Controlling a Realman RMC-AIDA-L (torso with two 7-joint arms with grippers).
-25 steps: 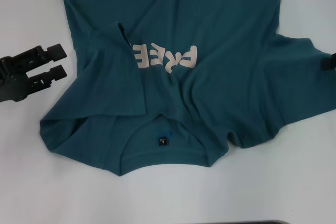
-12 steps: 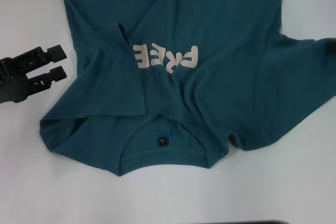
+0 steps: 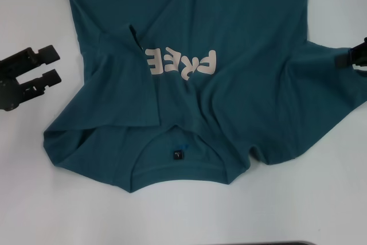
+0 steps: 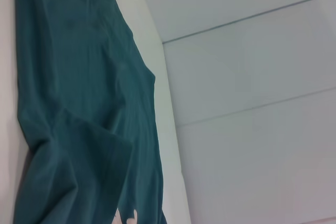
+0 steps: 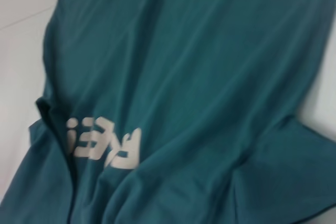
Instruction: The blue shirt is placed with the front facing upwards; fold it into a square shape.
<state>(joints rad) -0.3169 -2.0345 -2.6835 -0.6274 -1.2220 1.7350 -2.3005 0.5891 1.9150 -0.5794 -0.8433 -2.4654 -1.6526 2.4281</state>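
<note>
the shirt [image 3: 218, 73] is lying front-up on the white table [image 3: 321, 210], collar and neck tag [image 3: 179, 154] closest to the robot, lettering [image 3: 181, 63] reading upside down from the head cam. its left sleeve is already flapped over onto the chest and covers the edge of the lettering, while the right sleeve is spread out flat toward the table's right side. the left gripper [image 3: 35, 67] hovers above the bare table just beside the shirt's left edge, fingers apart and empty, not touching cloth. the right gripper [image 3: 358, 55] only pokes in at the frame edge over the tip of the right sleeve, and its fingers are closed on the sleeve's edge. my read is the step in hand is folding that right sleeve in to match the left. to do it well i'd keep the pinch right at the sleeve hem, catching both layers, lift only enough to clear the body, then carry it straight across toward the middle so the crease runs parallel to the side seam. there are some wrinkles around the chest, so keep the pull gentle or the whole shirt drags sideways and the left fold slips. letting the left gripper pin its side could help.
</note>
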